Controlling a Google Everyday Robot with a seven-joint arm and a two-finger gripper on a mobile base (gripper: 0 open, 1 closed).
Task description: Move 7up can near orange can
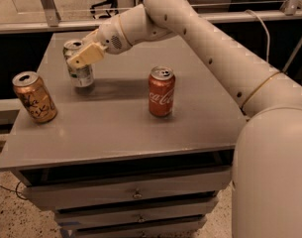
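The 7up can (80,74), pale silver-white with green markings, is at the back left of the grey table (116,128), upright with its base at or just above the top. My gripper (81,56) is shut around its upper part, the cream fingers (87,54) across its front. The orange can (34,97), golden with dark cursive lettering, stands tilted slightly near the table's left edge, a short way front-left of the 7up can.
A red Coca-Cola can (161,91) stands upright in the middle of the table. My white arm (215,53) reaches in from the right over the table's back half. Drawers (135,195) sit below the front edge. A railing (46,4) runs behind.
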